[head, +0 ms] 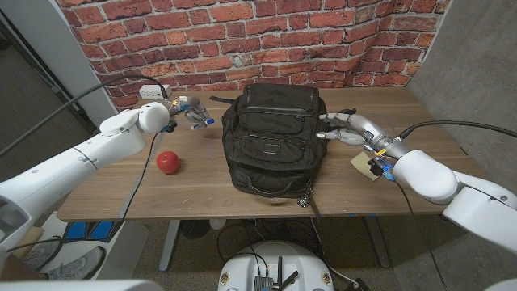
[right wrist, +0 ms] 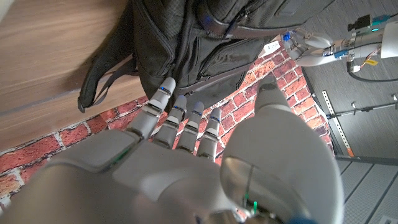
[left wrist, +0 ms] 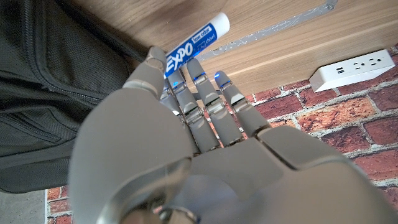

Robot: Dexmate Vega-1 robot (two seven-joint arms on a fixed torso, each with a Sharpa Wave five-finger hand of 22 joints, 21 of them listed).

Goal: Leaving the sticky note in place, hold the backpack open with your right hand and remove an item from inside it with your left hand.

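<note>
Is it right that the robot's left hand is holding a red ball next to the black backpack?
Not quite. The left hand is holding a blue-and-white Expo marker, as the left wrist view shows. The red ball lies by itself on the table in the head view, with no hand touching it. The rest is right: the hand is next to the black backpack.

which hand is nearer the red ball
Left. The left hand, holding an Expo marker, hovers just behind the red ball, left of the backpack. The right hand is at the backpack's far side.
</note>
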